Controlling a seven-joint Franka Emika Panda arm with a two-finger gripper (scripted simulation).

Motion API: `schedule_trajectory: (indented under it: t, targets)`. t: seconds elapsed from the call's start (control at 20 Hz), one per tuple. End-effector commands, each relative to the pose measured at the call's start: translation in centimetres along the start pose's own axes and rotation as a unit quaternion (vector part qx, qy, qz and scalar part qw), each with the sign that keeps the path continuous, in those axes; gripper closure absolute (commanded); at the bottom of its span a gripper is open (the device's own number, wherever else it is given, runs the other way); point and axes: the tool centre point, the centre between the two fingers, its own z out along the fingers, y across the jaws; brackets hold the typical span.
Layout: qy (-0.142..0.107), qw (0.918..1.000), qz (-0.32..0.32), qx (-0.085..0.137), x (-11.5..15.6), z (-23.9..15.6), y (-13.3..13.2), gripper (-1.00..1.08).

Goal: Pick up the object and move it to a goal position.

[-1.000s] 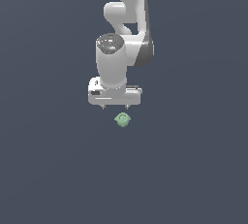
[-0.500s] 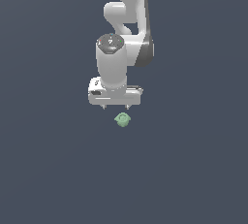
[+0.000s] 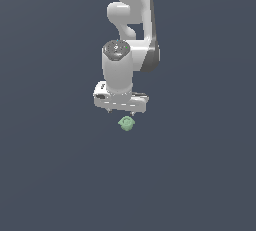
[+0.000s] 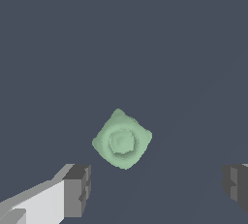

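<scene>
- A little is changed against the earlier exterior views: the gripper (image 3: 121, 110) is found slightly lower and further right above the object (image 3: 126, 123), and a little turned, and the object is not displaced.
- From this shift it is judged that the approach is under way; the grasp is not yet made, and the lift and the carry to the goal are both left to be done.
- The gripper is held spread wide in the wrist view, one dark fingertip (image 4: 77, 189) at each side, with nothing pinched between them.
- In the exterior view the object is placed almost directly below the gripper, just under its lower edge; whether they are touching cannot be told there, but in the wrist view the object (image 4: 122, 139) is seen apart from both pads.
- The object is rendered as a pale green, matte, lumpy round form with a raised middle and soft corners.
- The arm is shown as smooth white casing with dark joints; the fingertips are grey and blocky.
- The ground (image 3: 55, 175) is a flat, even slate blue without texture.
</scene>
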Motion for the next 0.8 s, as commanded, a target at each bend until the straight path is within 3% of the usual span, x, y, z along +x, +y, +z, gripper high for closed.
schedule_trajectory:
  t: [0.0, 0.35, 0.75]
  targets:
    - [0.0, 0.9997, 0.026, 0.001, 0.0, 0.5, -0.2, -0.92]
    - [0.001, 0.9932, 0.116, 0.003, -0.2, 2.3, -1.0, -0.92]
    - [0.003, 0.9758, 0.219, 0.003, -0.5, 4.3, -1.7, -0.92]
